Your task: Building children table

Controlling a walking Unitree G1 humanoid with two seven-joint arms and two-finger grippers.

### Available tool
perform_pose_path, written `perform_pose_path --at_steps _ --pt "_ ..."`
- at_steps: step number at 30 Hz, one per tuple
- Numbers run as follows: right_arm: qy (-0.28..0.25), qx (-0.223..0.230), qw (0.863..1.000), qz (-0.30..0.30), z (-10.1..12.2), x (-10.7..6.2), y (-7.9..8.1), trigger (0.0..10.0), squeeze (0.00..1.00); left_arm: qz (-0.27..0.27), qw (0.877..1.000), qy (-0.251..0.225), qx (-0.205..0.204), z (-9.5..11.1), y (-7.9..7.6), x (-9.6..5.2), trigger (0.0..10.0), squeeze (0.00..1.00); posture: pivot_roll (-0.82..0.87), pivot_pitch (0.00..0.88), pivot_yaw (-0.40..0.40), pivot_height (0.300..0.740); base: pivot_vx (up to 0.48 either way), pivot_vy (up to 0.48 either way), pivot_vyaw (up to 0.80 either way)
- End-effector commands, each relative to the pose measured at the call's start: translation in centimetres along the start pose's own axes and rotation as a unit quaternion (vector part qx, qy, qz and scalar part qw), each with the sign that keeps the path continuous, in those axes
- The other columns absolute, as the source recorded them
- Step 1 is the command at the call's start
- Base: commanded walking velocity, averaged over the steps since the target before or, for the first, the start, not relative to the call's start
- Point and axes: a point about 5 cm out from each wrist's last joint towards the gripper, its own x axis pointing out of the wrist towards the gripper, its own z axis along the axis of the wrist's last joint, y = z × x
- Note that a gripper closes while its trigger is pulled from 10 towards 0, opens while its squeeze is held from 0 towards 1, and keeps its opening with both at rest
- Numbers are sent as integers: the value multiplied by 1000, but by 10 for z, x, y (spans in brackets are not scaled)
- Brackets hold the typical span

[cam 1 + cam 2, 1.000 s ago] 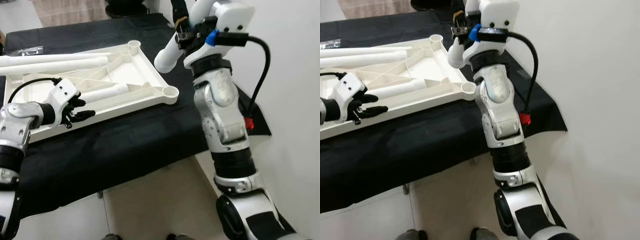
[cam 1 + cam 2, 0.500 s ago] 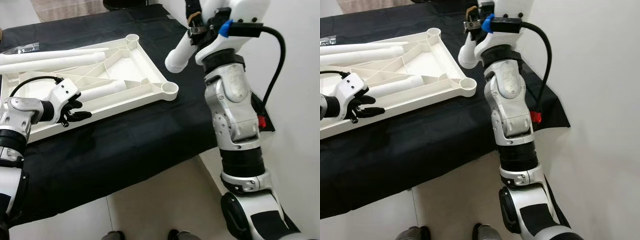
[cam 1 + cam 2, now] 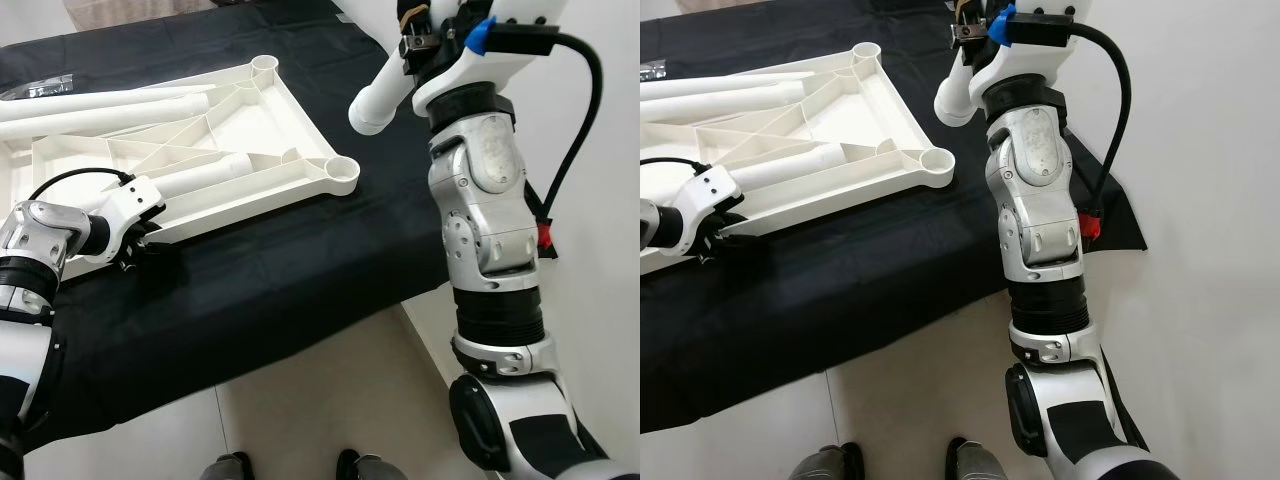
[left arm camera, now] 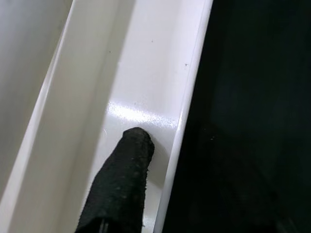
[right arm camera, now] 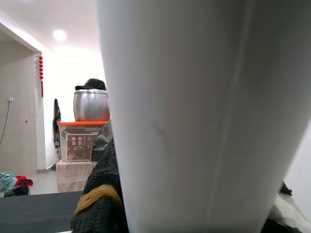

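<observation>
While your white tabletop (image 3: 190,150) lies upside down on the black cloth (image 3: 260,290), ribs facing up, your right gripper (image 3: 420,40) is raised above the cloth beyond the tabletop's near right corner socket (image 3: 342,175), its fingers clamped on a white table leg (image 3: 385,92). That leg slants down toward the tabletop, its rounded end hanging in the air above and just past the corner socket, not touching it. In your right wrist view the leg (image 5: 204,116) stands broad and close, with one black finger (image 5: 99,194) beside it wearing a yellow band. Your left gripper (image 3: 140,250) sits low at the tabletop's near long edge, towards its left end. Your left wrist view shows one black finger (image 4: 121,189) resting inside the white channel just behind the rim, with the black cloth on the other side of that rim; the other finger is hidden, so you cannot tell whether the gripper is spread or pinching the rim. Two more white legs (image 3: 100,105) lie along the tabletop's far side, and a third (image 3: 195,178) rests among the ribs. At the far right corner is a second socket (image 3: 265,65).
</observation>
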Motion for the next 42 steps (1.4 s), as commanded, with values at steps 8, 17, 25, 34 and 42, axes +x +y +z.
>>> perform_pose_path --at_steps 8,17,25,34,42 --pt "-12 -13 1000 -4 7 7 -5 10000 0 -90 994 51 20 -28 -15 -5 0 0 33 252 -20 740 0 0 0" --pt "-13 -22 1000 -17 4 12 -16 10000 0 -290 949 53 116 -59 -63 -24 0 0 57 228 -26 740 0 0 0" --pt "-11 -23 999 -19 2 14 -17 10000 0 -363 918 87 134 -83 -90 -51 0 0 76 226 -31 740 0 0 0" --pt "-10 -30 999 -19 0 14 -18 10000 0 -315 931 128 135 -93 -85 -60 10000 0 72 225 -30 740 0 0 0" --pt "-13 -34 999 -19 0 14 -20 10000 0 -256 950 107 142 -75 -73 -52 10000 1000 67 224 -31 740 0 0 0"
